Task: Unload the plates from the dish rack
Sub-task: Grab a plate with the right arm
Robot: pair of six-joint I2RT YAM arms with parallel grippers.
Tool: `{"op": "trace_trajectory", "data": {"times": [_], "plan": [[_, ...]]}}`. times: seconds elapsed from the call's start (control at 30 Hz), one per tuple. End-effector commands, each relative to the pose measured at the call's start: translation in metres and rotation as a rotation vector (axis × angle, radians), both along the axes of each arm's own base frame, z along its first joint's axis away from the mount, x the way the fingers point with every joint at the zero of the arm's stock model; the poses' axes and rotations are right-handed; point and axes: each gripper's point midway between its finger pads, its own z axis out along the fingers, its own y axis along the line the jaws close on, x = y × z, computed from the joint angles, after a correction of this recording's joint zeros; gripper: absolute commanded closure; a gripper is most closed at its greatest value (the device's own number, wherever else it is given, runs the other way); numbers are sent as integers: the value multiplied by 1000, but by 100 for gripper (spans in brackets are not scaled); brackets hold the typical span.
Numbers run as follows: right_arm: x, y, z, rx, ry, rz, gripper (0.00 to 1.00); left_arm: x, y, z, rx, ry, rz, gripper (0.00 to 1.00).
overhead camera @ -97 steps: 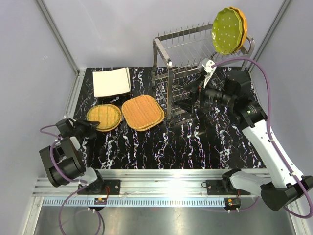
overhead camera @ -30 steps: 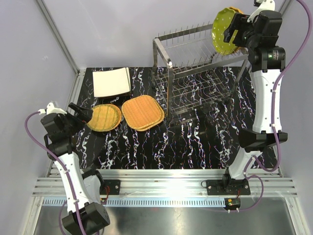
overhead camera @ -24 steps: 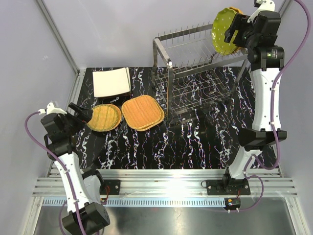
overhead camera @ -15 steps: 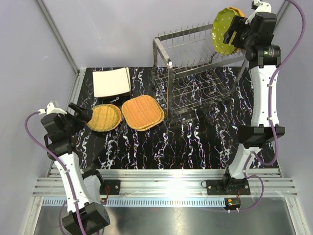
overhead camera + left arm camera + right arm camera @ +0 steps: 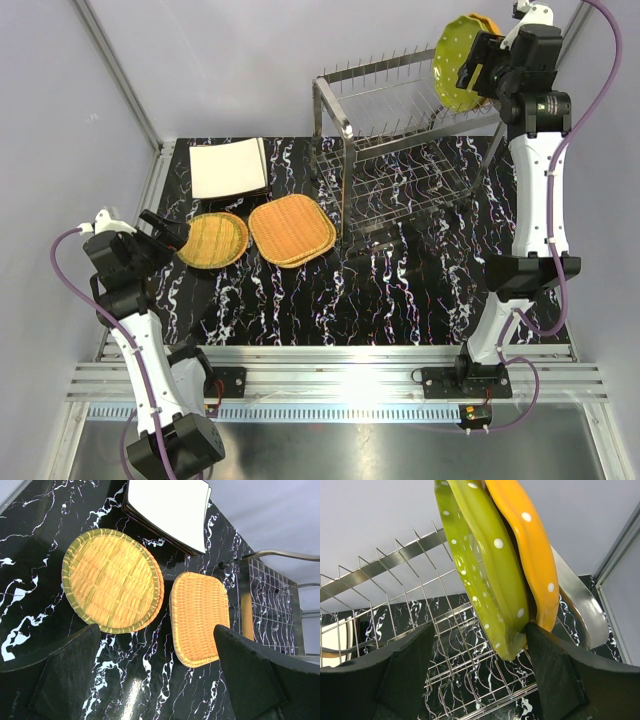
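Observation:
The silver dish rack (image 5: 400,160) stands at the back right. On its top tier a green dotted plate (image 5: 455,62) leans upright, with an orange dotted plate (image 5: 482,20) right behind it. My right gripper (image 5: 478,62) is open at their right edge. In the right wrist view its fingers straddle the lower edge of the green plate (image 5: 480,565), one fingertip (image 5: 535,635) sitting where it meets the orange plate (image 5: 530,545). Cream square plates (image 5: 228,167), a round woven plate (image 5: 212,240) and a rounded-square woven plate (image 5: 291,230) lie on the table. My left gripper (image 5: 165,230) hangs open beside them, holding nothing.
The black marble table (image 5: 400,290) is bounded by grey walls and metal corner posts (image 5: 120,80). The rack's upright prongs (image 5: 395,600) stand to the left of the green plate. Its lower tier (image 5: 420,185) holds no plates.
Since the first frame the right arm moved across from above the rack's middle to the plates on top, and the left arm lifted. Over the last second the right gripper only shifted slightly.

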Motion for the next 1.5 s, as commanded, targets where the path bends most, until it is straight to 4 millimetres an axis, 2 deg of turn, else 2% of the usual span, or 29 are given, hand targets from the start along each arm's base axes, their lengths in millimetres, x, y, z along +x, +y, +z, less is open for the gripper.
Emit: {"op": "trace_trajectory", "data": {"times": [0.0, 0.3, 0.37, 0.4, 0.47, 0.5, 0.63, 0.87, 1.03, 1.17, 1.47], "plan": [[19, -17, 4, -42, -47, -70, 18, 6, 0, 15, 11, -51, -9, 1], [21, -32, -11, -62, -22, -154, 18, 9, 2, 14, -5, -54, -1, 1], [21, -33, -8, -66, -35, -163, 18, 10, 1, 14, -10, -55, -3, 1], [22, -34, -15, -68, -21, -165, 18, 10, 2, 15, -9, -59, -1, 1], [21, -35, -13, -64, -37, -168, 18, 11, 2, 16, -12, -59, -2, 1], [23, -34, -18, -65, -26, -167, 18, 11, 2, 15, -13, -58, -2, 1], [23, -41, -20, -56, -26, -213, 18, 10, 2, 17, -14, -61, 1, 1], [16, -35, -25, 4, -12, -237, 18, 10, 1, 19, -16, -65, 2, 1], [5, -30, -12, 56, -37, -245, 19, 10, 0, 21, -21, -71, 2, 1], [-1, -36, -2, 72, -64, -272, 20, 10, 1, 22, -23, -74, 3, 1], [3, -48, 14, 43, -115, -298, 21, 7, -1, 22, -16, -70, 2, 1]]}}
